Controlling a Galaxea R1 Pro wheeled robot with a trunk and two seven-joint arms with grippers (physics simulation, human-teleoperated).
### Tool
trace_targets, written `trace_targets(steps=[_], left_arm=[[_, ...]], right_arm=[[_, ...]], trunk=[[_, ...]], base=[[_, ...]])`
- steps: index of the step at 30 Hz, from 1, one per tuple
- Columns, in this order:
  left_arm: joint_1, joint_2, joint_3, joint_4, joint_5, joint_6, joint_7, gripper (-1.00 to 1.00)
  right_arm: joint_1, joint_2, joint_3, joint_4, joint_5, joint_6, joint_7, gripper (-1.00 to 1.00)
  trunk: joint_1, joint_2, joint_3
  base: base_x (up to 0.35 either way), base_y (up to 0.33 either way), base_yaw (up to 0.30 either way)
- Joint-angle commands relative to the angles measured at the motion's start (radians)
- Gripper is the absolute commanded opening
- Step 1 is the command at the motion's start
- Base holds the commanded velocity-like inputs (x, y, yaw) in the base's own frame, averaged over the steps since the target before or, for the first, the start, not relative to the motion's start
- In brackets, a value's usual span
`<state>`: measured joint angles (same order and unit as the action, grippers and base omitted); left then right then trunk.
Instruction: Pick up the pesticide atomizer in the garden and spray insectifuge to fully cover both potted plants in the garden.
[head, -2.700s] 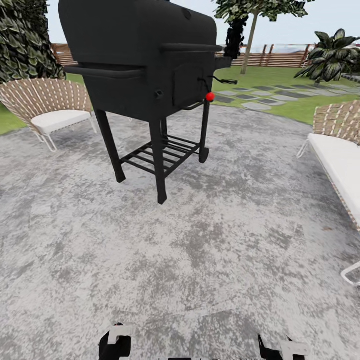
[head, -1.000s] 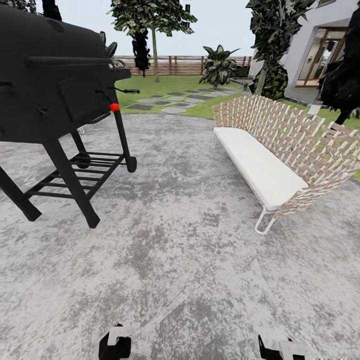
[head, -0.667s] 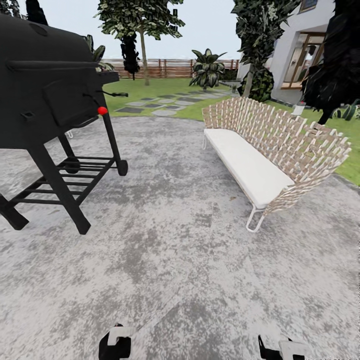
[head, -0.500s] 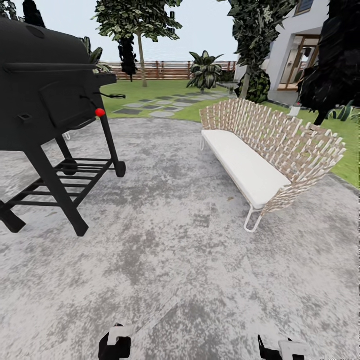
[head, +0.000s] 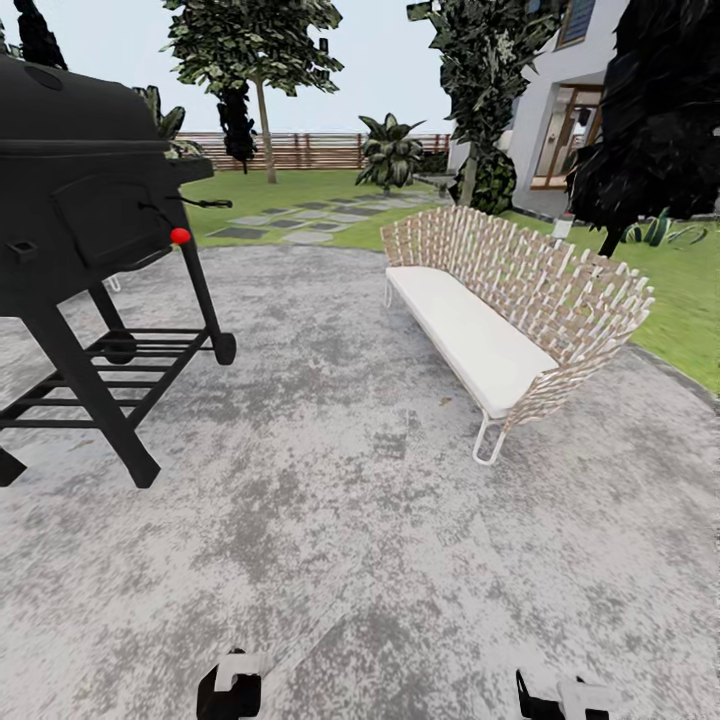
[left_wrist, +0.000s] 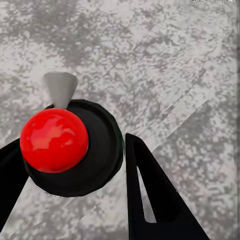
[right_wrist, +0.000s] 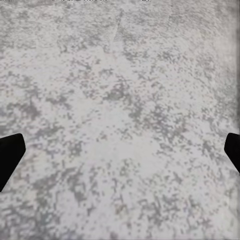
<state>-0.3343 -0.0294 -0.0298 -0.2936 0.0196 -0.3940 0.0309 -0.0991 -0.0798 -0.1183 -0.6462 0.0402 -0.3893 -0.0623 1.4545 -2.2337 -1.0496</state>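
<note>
- Left wrist view: your left gripper (left_wrist: 72, 142) has a dark round body with a pale nozzle and a red ball between its fingers. I take this for the atomizer (left_wrist: 102, 150) seen end-on. Both fingers lie against its sides, so it looks gripped.
- Right wrist view: your right gripper (right_wrist: 120, 145) is spread wide with nothing in it, and bare patio (right_wrist: 120, 90) lies beyond its fingers.
- Head view: the grill (head: 80, 200) stands ahead of the left gripper and outboard of it. The bench (head: 480, 320) is ahead of the right one. The gap between them leads to the lawn (head: 300, 190).
- Spiky leaves (head: 655, 228) far beyond the right gripper, past the bench, may be the plants, but they are too small to be sure.
- Risks: swinging wide could catch the grill's leg or the bench's frame. A jolt could loosen a bottle held end-on. Spraying from here would reach nothing.
</note>
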Motion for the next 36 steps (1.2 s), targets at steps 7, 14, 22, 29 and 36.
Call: trace_targets(steps=[7, 14, 22, 29, 36], left_arm=[[0.0, 0.0, -0.004, 0.001, 0.002, -0.003, 0.003, -1.0], [0.0, 0.0, -0.004, 0.001, 0.002, -0.003, 0.003, -1.0], [0.0, -0.001, -0.004, 0.001, 0.002, -0.003, 0.003, -1.0], [0.0, -0.001, -0.004, 0.001, 0.002, -0.003, 0.003, -1.0], [0.0, -0.001, -0.003, -0.001, 0.002, -0.003, 0.003, -1.0]], right_arm=[[-0.001, 0.0, 0.002, 0.004, 0.005, -0.002, -0.005, 1.0], [-0.001, 0.0, 0.002, 0.008, 0.006, -0.002, -0.005, 1.0], [-0.001, 0.0, 0.002, 0.007, 0.006, -0.002, -0.005, 1.0], [-0.001, 0.0, 0.002, 0.008, 0.006, -0.002, -0.005, 1.0], [-0.001, 0.0, 0.002, 0.009, 0.007, -0.002, -0.005, 1.0]], trunk=[[0.0, 0.0, 0.01], [0.0, 0.0, 0.021], [0.0, 0.0, 0.024], [0.0, 0.0, 0.033], [0.0, 0.0, 0.044]], base=[[0.0, 0.0, -0.105], [0.0, 0.0, -0.012], [0.0, 0.0, 0.0], [0.0, 0.0, 0.0], [0.003, 0.0, 0.0]])
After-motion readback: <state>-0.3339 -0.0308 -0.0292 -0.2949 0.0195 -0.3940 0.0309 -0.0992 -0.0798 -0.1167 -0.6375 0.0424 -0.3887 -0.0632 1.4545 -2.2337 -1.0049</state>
